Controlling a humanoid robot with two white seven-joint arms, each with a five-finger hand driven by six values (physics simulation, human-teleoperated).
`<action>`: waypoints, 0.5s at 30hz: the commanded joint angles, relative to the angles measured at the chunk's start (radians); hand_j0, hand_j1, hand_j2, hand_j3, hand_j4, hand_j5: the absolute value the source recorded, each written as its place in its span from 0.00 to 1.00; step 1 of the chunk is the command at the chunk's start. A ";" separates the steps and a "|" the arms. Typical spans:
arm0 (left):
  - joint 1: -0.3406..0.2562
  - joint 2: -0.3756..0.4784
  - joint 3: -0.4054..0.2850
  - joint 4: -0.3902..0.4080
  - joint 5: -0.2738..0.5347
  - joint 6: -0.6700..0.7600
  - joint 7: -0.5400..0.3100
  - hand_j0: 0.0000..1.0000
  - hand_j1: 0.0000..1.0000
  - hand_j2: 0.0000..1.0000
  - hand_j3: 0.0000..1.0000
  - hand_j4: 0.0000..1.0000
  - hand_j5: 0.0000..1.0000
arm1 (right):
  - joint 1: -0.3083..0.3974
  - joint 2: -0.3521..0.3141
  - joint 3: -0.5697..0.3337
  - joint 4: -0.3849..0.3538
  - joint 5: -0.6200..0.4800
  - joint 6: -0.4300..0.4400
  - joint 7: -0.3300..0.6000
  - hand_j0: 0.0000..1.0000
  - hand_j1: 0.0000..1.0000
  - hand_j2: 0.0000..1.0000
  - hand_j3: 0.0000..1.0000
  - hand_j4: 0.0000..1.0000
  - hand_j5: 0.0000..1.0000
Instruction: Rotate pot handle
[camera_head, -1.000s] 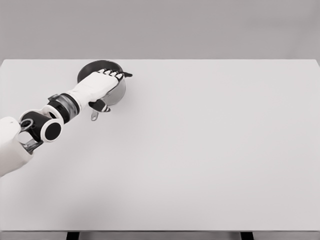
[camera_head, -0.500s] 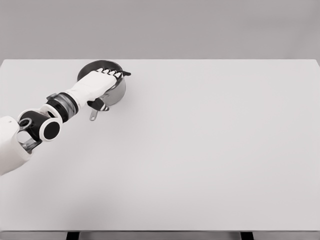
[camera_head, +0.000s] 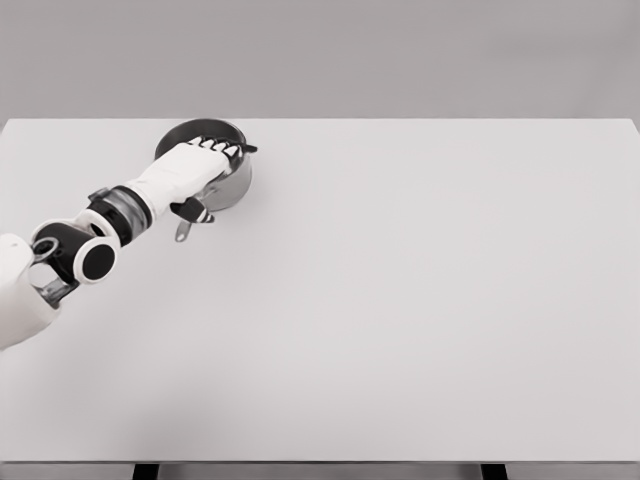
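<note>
the left hand (camera_head: 190, 170), fingers draped over the rim of the pot (camera_head: 232, 178) and thumb clamped on its side at the table's (camera_head: 420, 300) far left, has drawn back leftward, swinging the handle (camera_head: 184, 232) slightly left, so rotation looks underway.

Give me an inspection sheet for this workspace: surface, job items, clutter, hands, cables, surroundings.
Surface: plain white rectangular table.
Job's things: dark round metal pot at far left of the table; its small metal handle sticks out toward the near side, below the hand.
Clutter: nothing seen.
Hands: white left hand lies over the pot, fingers curled over its rim; right hand not in view.
Cables: nothing seen.
Surroundings: grey backdrop.
</note>
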 joint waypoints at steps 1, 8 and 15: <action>0.000 0.002 0.007 0.001 -0.002 -0.001 -0.001 1.00 1.00 1.00 1.00 1.00 1.00 | 0.000 0.000 0.000 0.000 0.000 0.000 0.000 1.00 1.00 1.00 1.00 1.00 1.00; 0.000 0.025 0.009 -0.001 -0.004 -0.001 -0.004 1.00 1.00 1.00 1.00 1.00 1.00 | 0.000 0.000 0.000 0.000 0.000 0.000 0.000 1.00 1.00 1.00 1.00 1.00 1.00; 0.000 0.042 0.009 -0.001 -0.004 -0.001 -0.004 1.00 1.00 1.00 1.00 1.00 1.00 | 0.000 0.000 0.000 0.000 0.000 0.000 0.000 1.00 1.00 1.00 1.00 1.00 1.00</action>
